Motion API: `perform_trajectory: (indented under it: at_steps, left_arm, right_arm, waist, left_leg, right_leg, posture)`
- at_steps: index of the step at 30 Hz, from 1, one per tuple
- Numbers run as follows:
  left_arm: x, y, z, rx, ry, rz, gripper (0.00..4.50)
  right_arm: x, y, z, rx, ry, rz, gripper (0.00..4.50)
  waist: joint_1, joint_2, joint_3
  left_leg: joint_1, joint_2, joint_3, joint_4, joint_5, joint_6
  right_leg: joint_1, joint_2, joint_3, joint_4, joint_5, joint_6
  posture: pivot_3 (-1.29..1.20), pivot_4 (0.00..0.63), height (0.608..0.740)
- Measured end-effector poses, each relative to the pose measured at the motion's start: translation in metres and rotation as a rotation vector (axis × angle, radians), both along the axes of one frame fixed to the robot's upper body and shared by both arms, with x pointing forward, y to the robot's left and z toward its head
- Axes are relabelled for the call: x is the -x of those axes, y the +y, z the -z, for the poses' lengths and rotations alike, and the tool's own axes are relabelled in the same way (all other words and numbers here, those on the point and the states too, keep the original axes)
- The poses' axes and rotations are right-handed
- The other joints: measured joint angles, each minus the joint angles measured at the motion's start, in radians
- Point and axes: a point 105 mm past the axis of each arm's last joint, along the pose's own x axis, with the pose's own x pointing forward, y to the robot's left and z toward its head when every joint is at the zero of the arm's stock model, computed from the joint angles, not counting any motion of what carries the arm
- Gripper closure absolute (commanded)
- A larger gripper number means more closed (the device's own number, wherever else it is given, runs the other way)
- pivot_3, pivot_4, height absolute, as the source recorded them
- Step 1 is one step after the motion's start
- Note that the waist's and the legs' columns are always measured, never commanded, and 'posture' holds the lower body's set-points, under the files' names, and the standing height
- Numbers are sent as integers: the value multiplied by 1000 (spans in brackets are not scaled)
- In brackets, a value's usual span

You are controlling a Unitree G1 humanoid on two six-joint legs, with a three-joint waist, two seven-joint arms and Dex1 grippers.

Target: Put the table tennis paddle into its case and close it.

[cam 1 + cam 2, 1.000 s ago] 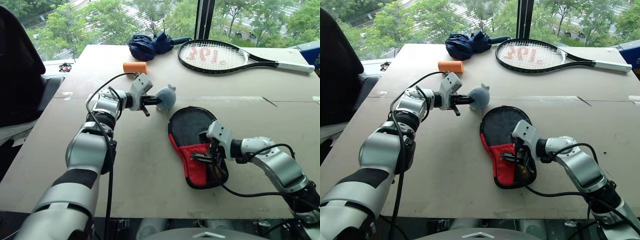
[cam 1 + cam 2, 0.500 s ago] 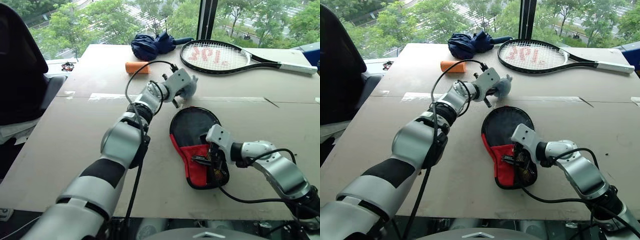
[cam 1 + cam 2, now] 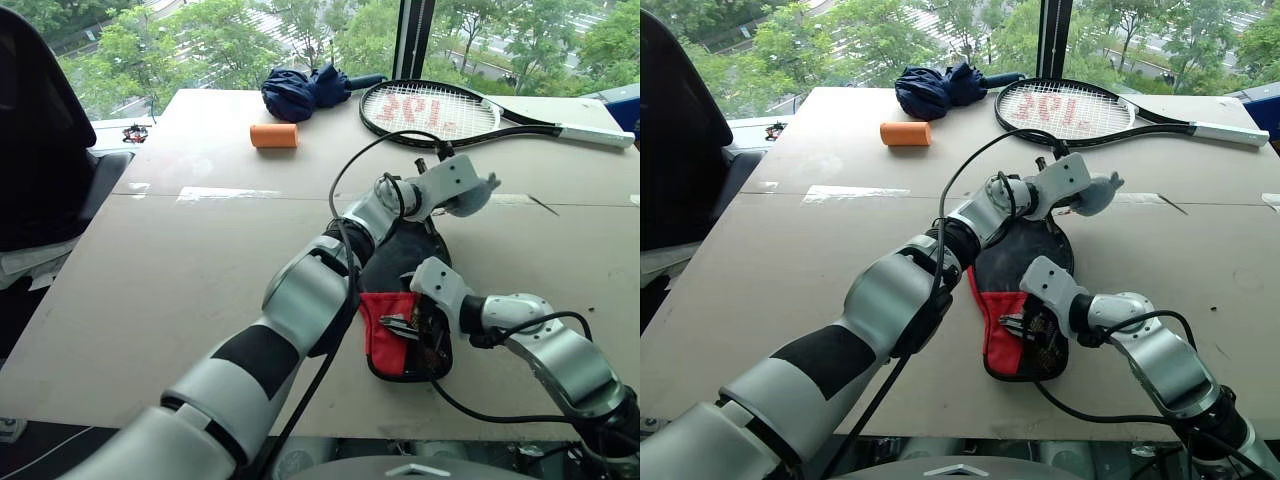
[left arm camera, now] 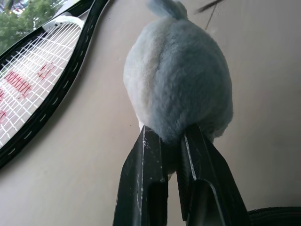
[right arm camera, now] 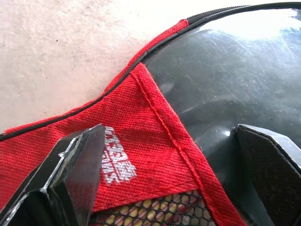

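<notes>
Two pincers, left pincer (image 4: 181, 141) clamping plush toy (image 4: 181, 77), right pincer (image 5: 174, 179) spread wide over case (image 5: 141, 122)

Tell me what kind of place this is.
Likely an indoor test room beside a big window: trees and a street show through the glass, and a plain board table holds sports gear such as a tennis racket and an umbrella.

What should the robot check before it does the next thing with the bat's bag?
1. Left tool shut tight on the grey fluffy toy: ok.
2. Toy off the case, so it is out of the way: ok.
3. Right tool open over the case's red part: ok.
4. Table tennis paddle in sight: cannot tell.
5. Case zipped shut: cannot tell.
6. Tennis racket and umbrella lie far from the case: ok.
</notes>
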Motion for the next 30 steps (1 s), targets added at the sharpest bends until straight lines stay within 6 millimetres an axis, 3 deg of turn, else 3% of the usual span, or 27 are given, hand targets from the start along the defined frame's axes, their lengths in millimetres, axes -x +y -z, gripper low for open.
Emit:
perform_trajectory:
  at_steps: [6,11,15,20,24,27,30]
  left_arm:
    - [31,-11,9,-6,115,263,4479]
    - [56,-10,12,4,246,469,4479]
    - [80,-3,24,-82,340,666,4479]
    - [88,0,24,-102,358,741,4479]
    - [84,-3,23,-83,334,701,2973]
    - [78,-6,18,-46,288,653,1523]
    - [74,-8,12,9,267,629,1523]
  right_arm:
    - [1,1,0,-7,3,-1,0]
    - [1,1,0,-7,4,-2,0]
    - [1,2,0,-9,6,-4,0]
    - [5,5,1,-16,15,-28,0]
    - [4,5,1,-15,16,-27,0]
    - [4,5,1,-16,17,-28,0]
    - [3,5,1,-19,14,-31,0]
  waist:
    - [-2,0,0]
    - [-3,1,0]
    - [-6,1,-1]
    - [-9,1,-1]
    - [-9,1,-1]
    - [-8,1,-1]
    - [-8,1,-1]
  left_leg:
    - [0,0,0,0,0,0]
    - [0,0,0,0,0,0]
    - [0,0,0,0,0,0]
    - [0,0,-1,0,0,0]
    - [1,0,-1,0,0,0]
    - [1,0,-1,0,0,0]
    - [1,0,-1,0,0,0]
  right_leg:
    - [0,0,-1,0,0,0]
    - [0,0,-2,0,0,0]
    - [0,0,-2,0,0,0]
    - [0,0,-2,0,0,0]
    - [0,0,-1,0,0,0]
    - [0,0,-1,0,0,0]
    - [0,0,-1,0,0,0]
  posture:
    - [0,150,723]
    - [0,150,723]
    - [0,150,723]
    - [0,150,723]
    - [0,150,723]
    - [0,150,723]
    - [0,150,723]
